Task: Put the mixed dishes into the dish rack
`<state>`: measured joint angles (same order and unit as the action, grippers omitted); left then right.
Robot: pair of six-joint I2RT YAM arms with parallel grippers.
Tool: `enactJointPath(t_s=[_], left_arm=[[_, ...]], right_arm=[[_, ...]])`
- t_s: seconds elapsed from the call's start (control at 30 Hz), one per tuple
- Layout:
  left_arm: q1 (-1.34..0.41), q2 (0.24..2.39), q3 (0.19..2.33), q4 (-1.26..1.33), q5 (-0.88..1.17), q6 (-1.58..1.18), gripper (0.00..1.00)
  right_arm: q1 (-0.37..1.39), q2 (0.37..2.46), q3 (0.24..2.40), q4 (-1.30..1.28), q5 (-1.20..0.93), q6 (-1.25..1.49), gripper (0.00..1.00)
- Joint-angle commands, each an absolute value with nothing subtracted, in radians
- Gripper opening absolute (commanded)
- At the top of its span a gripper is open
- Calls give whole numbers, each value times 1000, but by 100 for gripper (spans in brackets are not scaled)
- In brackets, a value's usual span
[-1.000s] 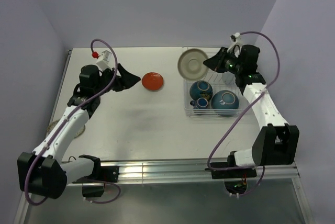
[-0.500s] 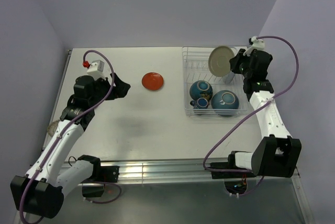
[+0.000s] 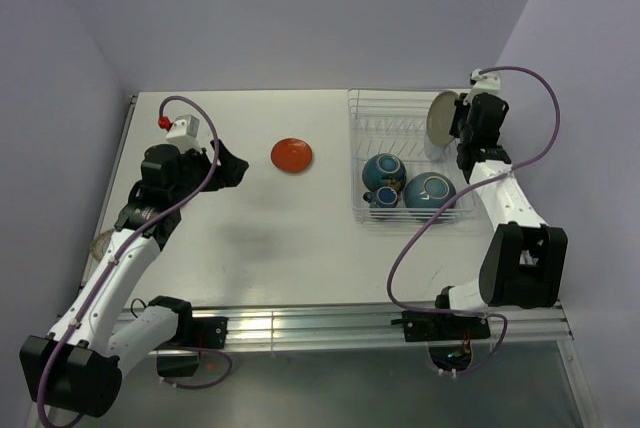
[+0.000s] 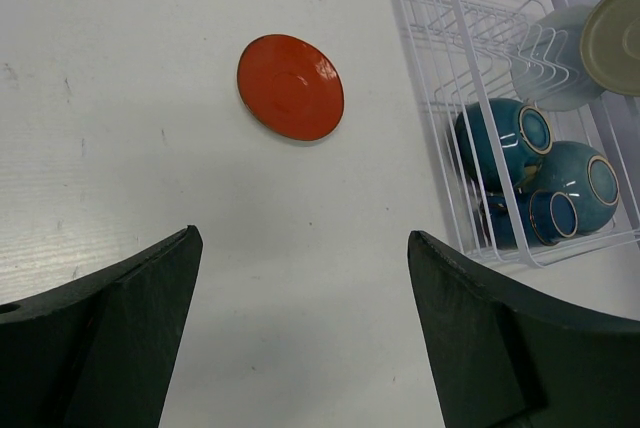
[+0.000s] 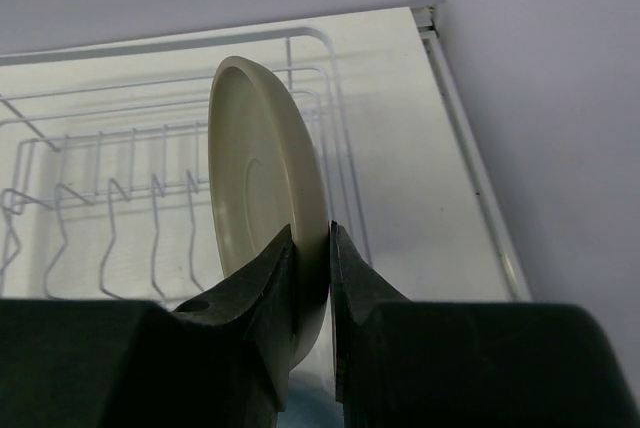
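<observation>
A white surface (image 3: 300, 238) fills the middle of the top view, matt and lightly textured. In the left wrist view it carries a few small dark scuffs (image 4: 10, 73) near its left edge. Pale lavender walls (image 3: 300, 18) close it in at the back and on both sides. A thin metal strip (image 3: 126, 148) runs along its left edge, and a ribbed aluminium rail (image 3: 330, 326) runs across its near edge. A small round brownish object (image 3: 98, 244), partly hidden, lies at the left edge; what it is cannot be told.
</observation>
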<state>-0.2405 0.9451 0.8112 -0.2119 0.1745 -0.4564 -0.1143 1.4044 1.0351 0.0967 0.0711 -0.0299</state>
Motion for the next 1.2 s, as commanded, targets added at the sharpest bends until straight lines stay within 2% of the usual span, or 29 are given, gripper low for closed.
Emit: enactJointPath(t_s=[0.0, 0.67, 1.17], left_arm=[[-238, 933, 813, -213, 163, -437, 90], [-238, 937, 811, -212, 164, -436, 90], [-235, 945, 810, -206, 192, -437, 90]], right_arm=[[-100, 1404, 1097, 264, 144, -104, 0], [-6, 1566, 1154, 330, 316, -230, 0], [34, 1704, 1206, 210, 290, -184, 0]])
